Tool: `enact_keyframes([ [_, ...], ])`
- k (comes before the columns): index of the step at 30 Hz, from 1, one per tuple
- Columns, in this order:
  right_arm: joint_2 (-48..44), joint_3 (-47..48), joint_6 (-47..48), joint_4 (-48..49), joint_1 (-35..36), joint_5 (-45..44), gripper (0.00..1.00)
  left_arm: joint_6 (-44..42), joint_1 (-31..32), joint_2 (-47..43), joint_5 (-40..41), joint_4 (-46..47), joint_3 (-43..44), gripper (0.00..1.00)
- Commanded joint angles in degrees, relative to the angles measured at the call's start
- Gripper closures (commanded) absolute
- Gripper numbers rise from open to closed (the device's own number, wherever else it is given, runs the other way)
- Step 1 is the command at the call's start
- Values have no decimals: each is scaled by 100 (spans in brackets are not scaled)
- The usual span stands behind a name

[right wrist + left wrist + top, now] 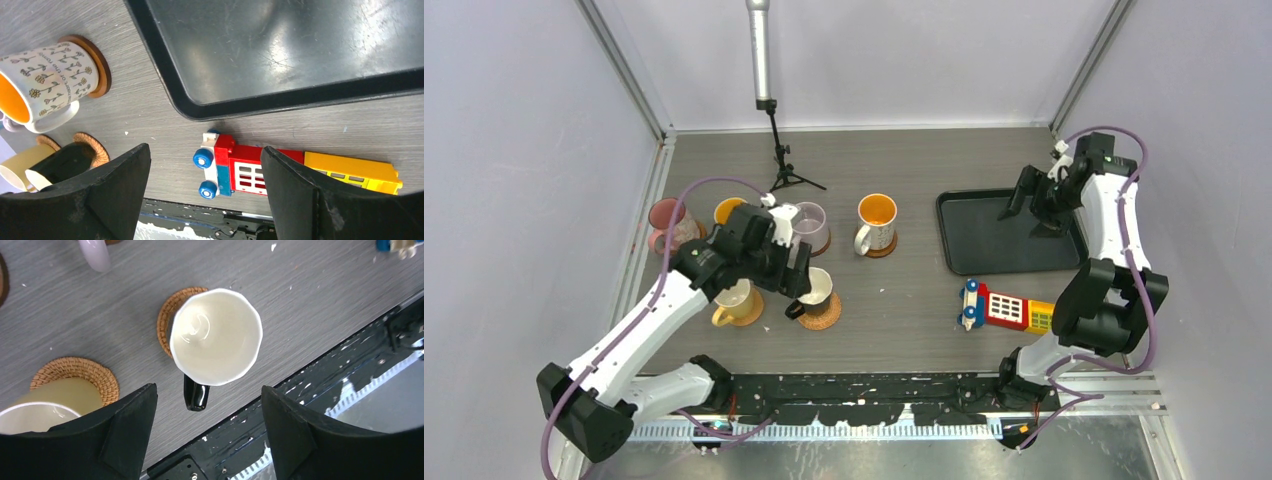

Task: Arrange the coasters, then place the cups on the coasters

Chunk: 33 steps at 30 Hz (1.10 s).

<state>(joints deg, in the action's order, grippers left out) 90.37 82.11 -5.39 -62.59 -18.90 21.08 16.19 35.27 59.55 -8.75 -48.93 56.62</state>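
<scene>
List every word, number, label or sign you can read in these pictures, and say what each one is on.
White flowered mug: a line of small print runs among the flower stems, too blurred to read.
Red and yellow toy: no lettering visible.
Black tray: no text.
Nothing else in view carries readable text.
</scene>
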Motion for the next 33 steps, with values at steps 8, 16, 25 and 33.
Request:
enact_keyframes([
  [8,-1,987,506,-148,800,-62,15,-75,-1617,473,-806,-133,1434,6],
  [16,241,1449,570,-164,1215,-120,15,-1066,-2864,1902,-873,-1319,3869,0],
  [25,450,1703,592,-13,1301,-365,15,-1409,-3781,2801,-843,-2155,4998,0],
  [33,579,1874,544,104,1292,-550,15,-1385,-4711,3391,-692,-1997,5077,0],
])
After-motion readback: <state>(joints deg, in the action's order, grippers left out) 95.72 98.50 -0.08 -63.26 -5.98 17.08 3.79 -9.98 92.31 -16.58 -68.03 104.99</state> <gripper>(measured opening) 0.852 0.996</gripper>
